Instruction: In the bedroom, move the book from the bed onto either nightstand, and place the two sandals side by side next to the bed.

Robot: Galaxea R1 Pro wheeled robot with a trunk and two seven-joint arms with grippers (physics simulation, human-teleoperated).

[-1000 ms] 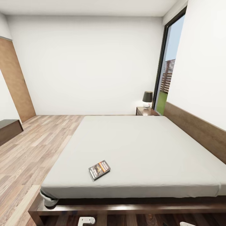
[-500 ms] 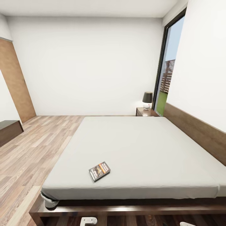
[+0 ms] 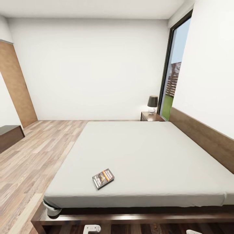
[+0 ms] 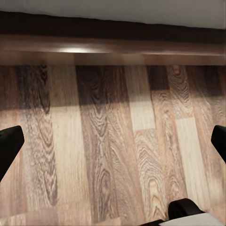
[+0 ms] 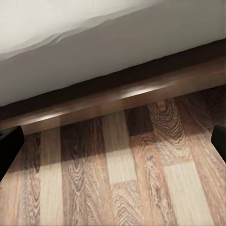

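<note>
Book [image 3: 103, 178] lies flat on the bed [image 3: 146, 156] near its foot — alone. Both grippers — left [image 4: 113, 141], right [image 5: 113, 141] — hang spread wide, empty, over the floor [image 4: 113, 155].

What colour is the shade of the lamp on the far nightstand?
Dark, near black, on a white base; the lamp on the nightstand shows best in the head view.

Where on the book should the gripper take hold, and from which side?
Judging by its pose, grip the book by its near edge, coming from the near side of the bed. It lies flat and thin, close to that edge, so one finger must slide under.
</note>
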